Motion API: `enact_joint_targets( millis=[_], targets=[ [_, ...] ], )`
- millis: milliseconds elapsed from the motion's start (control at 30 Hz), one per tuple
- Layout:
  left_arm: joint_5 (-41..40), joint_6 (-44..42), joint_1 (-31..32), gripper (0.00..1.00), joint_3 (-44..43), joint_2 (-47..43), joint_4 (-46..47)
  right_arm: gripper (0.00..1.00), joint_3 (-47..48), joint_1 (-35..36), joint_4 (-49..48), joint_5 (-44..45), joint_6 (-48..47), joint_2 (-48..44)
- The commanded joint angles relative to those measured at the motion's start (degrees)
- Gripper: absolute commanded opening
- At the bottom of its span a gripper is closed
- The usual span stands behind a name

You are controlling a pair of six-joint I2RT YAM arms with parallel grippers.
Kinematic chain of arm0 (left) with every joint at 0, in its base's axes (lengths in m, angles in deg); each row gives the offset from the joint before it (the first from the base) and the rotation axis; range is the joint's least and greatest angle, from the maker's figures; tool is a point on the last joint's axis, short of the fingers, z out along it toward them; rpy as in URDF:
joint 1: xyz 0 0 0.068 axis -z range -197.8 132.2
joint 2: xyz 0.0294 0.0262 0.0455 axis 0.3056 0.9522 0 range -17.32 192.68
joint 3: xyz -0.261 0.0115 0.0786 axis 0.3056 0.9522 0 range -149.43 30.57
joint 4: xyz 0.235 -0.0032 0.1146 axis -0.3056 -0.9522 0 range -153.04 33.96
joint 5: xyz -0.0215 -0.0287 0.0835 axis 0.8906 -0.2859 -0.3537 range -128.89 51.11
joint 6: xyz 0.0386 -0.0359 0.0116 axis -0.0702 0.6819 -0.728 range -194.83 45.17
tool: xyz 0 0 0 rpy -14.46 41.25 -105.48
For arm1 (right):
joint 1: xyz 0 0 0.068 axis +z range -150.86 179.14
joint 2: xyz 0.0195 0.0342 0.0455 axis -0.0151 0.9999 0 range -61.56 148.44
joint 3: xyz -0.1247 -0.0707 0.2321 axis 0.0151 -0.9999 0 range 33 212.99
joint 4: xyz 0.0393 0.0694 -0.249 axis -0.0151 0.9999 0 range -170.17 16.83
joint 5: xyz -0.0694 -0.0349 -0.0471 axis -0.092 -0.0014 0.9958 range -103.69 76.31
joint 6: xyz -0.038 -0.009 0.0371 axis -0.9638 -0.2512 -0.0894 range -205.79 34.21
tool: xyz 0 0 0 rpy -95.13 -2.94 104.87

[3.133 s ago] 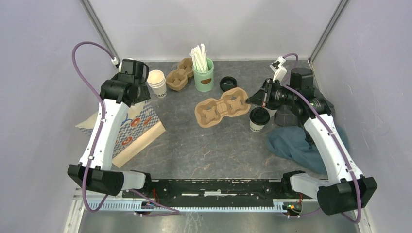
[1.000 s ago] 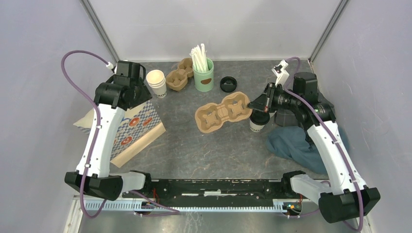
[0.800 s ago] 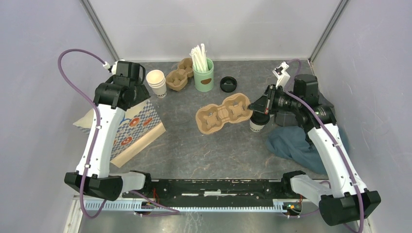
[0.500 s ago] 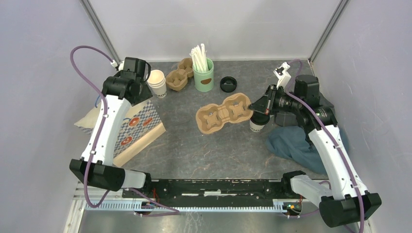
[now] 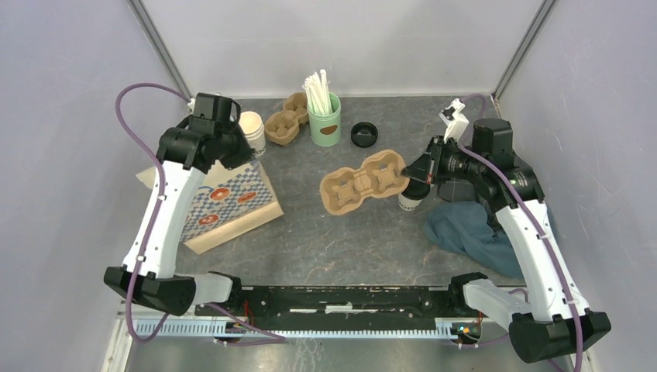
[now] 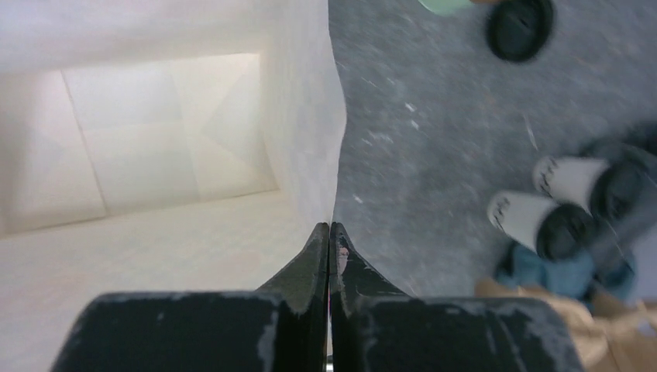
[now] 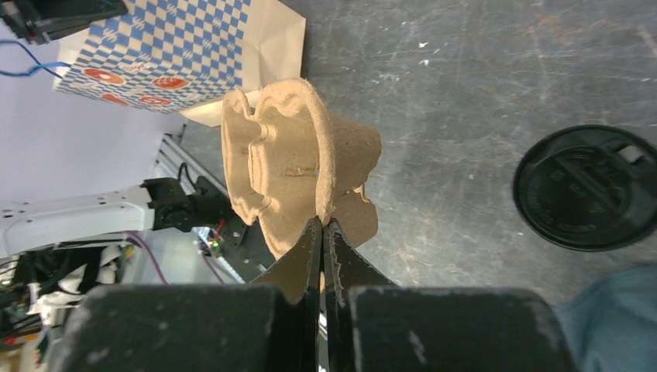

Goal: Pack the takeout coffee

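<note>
The takeout coffee [image 5: 410, 196], a white cup with a black lid [image 7: 585, 188], stands on the table just under my right gripper [image 5: 411, 172]. That gripper [image 7: 322, 223] is shut on the right rim of the brown pulp cup carrier [image 5: 362, 183], which hangs tilted [image 7: 287, 155]. My left gripper [image 6: 331, 227] is shut on the upper edge of the open paper bag [image 6: 155, 155]. The bag has a blue checked print [image 5: 228, 198]. In the left wrist view two lidded cups [image 6: 534, 223] show at the right.
At the back stand a stack of lidless white cups [image 5: 252, 128], a smaller pulp carrier [image 5: 285, 124], a green holder of straws [image 5: 324, 116] and a loose black lid [image 5: 364, 134]. A blue cloth [image 5: 472, 229] lies at the right. Walls close in three sides.
My left gripper has shut on the bag's edge and drawn the bag to the right. My right gripper has carried the cup carrier slightly to the right.
</note>
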Motion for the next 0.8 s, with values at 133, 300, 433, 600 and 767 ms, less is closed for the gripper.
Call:
enact_joint_targets(
  millis=[133,300,433,600,767],
  targets=[
    [10.13,10.38,19.95,0.02,0.28,-0.31,9.63,0.00,10.00,0.09,7.69,9.17,-5.22,-0.79],
    [6.40,16.34,30.80,0.03,-1.46,5.44,16.02,0.00,16.65,0.11,14.88,17.36,-7.28,-0.17],
    [2.43,18.33,37.08,0.03,-5.79,10.56,16.84,0.00,19.28,0.12,18.35,23.58,-8.55,-1.45],
    [0.61,18.08,40.52,0.17,-9.62,14.23,15.66,0.00,17.94,0.07,19.26,30.79,-10.97,-4.48],
    [0.36,15.83,40.72,0.44,-14.44,13.42,14.08,0.00,23.03,0.10,21.01,33.24,-13.07,-4.35]
  ],
)
